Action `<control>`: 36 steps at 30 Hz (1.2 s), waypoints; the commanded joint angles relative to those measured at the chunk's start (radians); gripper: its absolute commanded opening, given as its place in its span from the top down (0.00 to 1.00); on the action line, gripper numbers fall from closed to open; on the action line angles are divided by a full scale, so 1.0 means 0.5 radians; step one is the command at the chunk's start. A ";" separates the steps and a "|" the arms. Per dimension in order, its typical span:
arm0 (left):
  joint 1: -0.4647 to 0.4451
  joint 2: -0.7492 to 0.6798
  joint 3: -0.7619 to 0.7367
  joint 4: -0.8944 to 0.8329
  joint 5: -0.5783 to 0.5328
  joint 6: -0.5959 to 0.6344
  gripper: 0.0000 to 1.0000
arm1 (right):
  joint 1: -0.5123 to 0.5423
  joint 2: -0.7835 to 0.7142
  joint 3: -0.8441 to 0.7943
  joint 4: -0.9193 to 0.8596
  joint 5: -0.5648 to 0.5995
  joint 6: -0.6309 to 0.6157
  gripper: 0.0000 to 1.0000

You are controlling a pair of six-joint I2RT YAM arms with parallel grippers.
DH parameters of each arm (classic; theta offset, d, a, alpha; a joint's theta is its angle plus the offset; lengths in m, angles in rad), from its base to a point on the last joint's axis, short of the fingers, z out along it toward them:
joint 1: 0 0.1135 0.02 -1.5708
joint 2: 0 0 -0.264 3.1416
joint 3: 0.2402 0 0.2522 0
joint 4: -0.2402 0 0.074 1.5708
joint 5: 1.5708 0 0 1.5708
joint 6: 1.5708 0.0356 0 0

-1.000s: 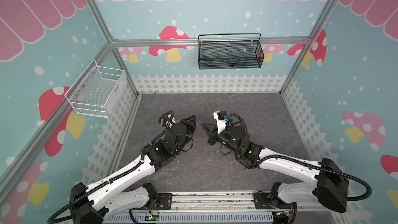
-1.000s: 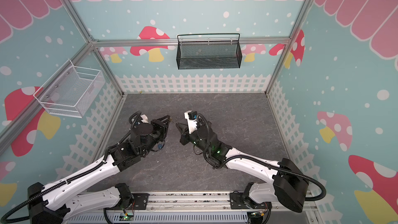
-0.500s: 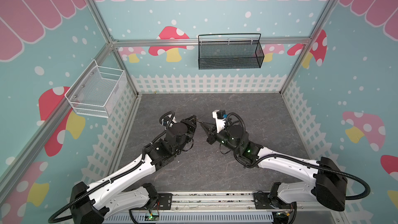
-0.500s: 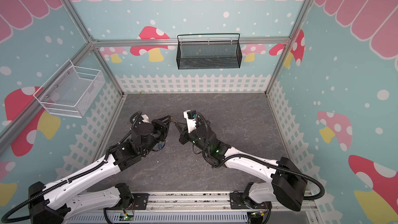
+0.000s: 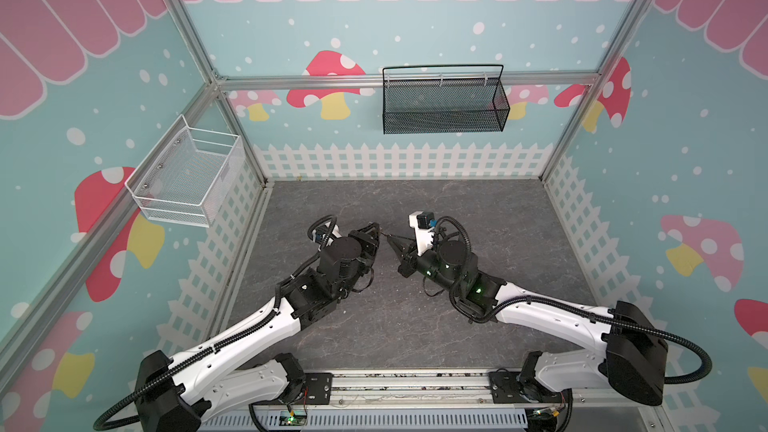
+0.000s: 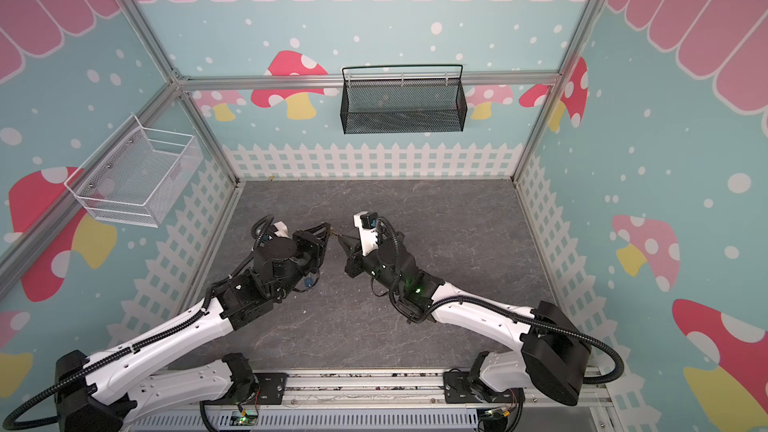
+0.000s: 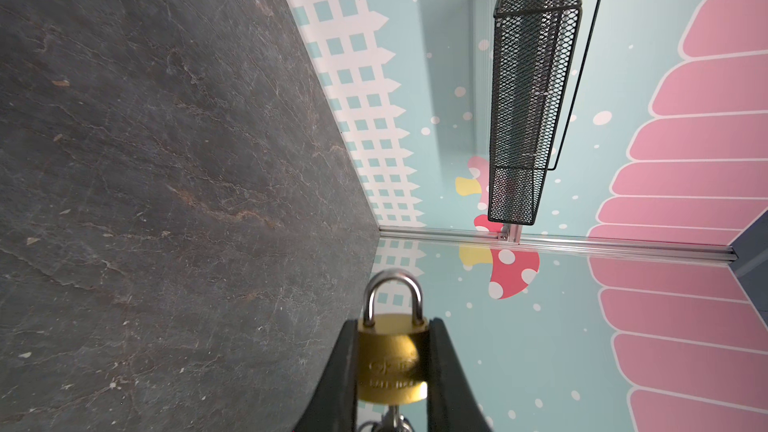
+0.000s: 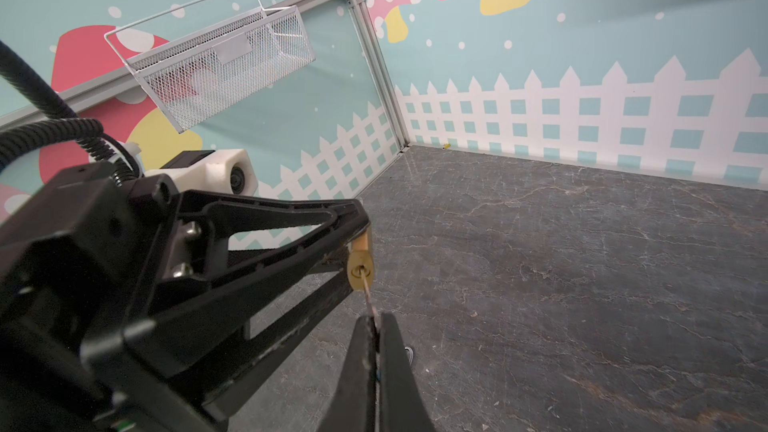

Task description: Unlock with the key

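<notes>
Jaws on the left gripper (image 7: 392,322) pinch the brass padlock (image 7: 390,363) by its two narrow sides. The body sits between the fingers, and the steel shackle (image 7: 392,284) sticks out past the fingertips with both legs seated in the body. On the right gripper (image 8: 377,320) the jaws are pressed together on the key (image 8: 369,295), a slim grey blade gripped at its rear end. Key tip meets the keyhole in the padlock's underside; depth of entry cannot be told. In both top views the two grippers face each other tip to tip, nearly touching, over the middle of the grey slate floor (image 5: 415,326). On the back wall hangs a black mesh basket (image 5: 442,103); on the left wall, a white wire basket (image 5: 187,176). Both are well apart from the grippers.
</notes>
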 commanded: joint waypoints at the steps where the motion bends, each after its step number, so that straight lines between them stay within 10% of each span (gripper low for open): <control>1: 0.002 0.000 -0.012 0.047 0.040 -0.010 1.00 | -0.009 0.034 0.077 0.052 -0.035 -0.022 1.00; 36: -0.157 0.047 0.065 0.046 0.037 0.156 1.00 | -0.011 -0.036 0.237 -0.252 -0.027 0.261 1.00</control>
